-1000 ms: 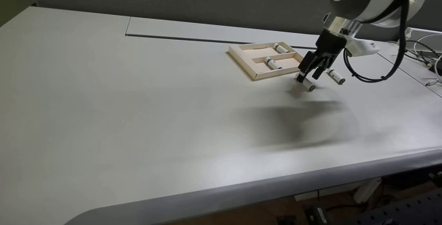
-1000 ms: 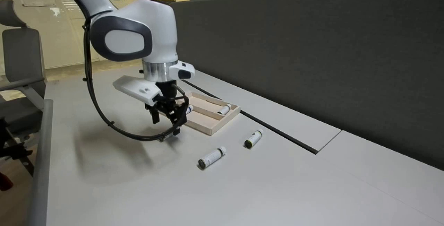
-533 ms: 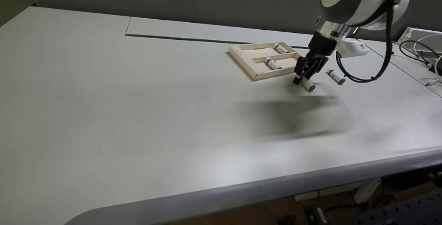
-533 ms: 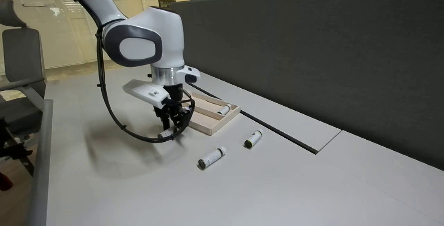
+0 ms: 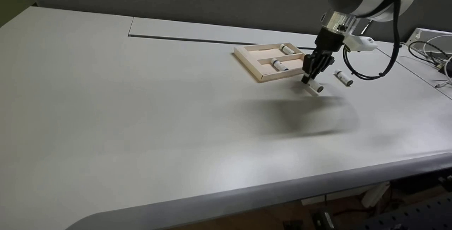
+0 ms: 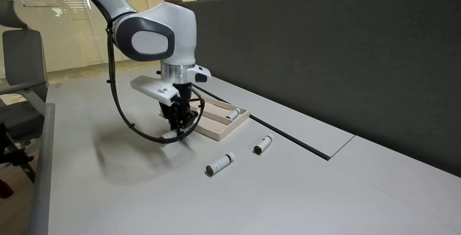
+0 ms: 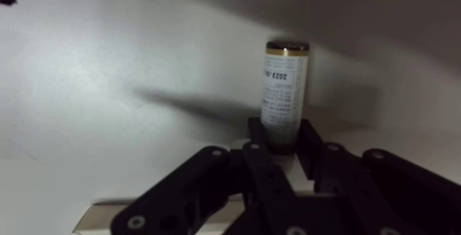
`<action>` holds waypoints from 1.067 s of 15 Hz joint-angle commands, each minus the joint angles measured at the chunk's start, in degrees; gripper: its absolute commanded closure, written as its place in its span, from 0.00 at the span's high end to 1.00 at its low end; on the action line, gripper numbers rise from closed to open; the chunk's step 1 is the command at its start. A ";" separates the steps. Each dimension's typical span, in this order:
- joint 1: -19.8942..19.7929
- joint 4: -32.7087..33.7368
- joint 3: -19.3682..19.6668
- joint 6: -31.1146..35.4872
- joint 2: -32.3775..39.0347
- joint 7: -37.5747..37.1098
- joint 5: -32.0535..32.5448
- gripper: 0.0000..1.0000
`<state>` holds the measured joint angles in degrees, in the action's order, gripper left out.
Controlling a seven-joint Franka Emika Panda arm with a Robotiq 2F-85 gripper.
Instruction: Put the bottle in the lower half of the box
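A whitish bottle (image 5: 315, 85) with a dark end is pinched by its far part in my gripper (image 7: 281, 127), which is shut on it. In the wrist view the printed bottle (image 7: 284, 83) projects beyond both fingertips, its other end hidden low between them. A shadow under the bottle (image 6: 169, 135) shows it slightly off the table. The pale wooden box (image 5: 284, 75) lies just beside my gripper, partly covered by it in both exterior views. One bottle (image 5: 279, 65) lies in its near compartment, another bottle (image 5: 287, 49) in the far one.
Two more bottles lie loose on the table, a longer-looking bottle (image 6: 220, 164) and a green-marked bottle (image 6: 263, 144). Behind the box stands a dark grey partition (image 6: 324, 65). Cables (image 5: 429, 52) lie at the table's far side, and a black cable (image 6: 111, 72) loops from the arm.
My gripper has come down around the bottle and its jaws have shut on it. Over the last half second bottle and gripper have risen slightly from the table.
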<state>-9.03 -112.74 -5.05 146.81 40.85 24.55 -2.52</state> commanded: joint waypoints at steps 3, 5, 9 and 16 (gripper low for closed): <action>-0.84 3.67 0.21 -10.77 -4.71 -1.70 -0.39 0.07; -0.75 5.35 0.98 -11.33 -5.19 -1.97 -0.42 0.07; 0.09 9.52 3.44 -9.91 -3.81 -3.65 0.99 0.07; 0.29 16.84 4.31 -8.23 1.72 -4.53 1.57 0.07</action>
<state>-9.39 -100.66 -1.30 138.90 39.31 23.01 -2.09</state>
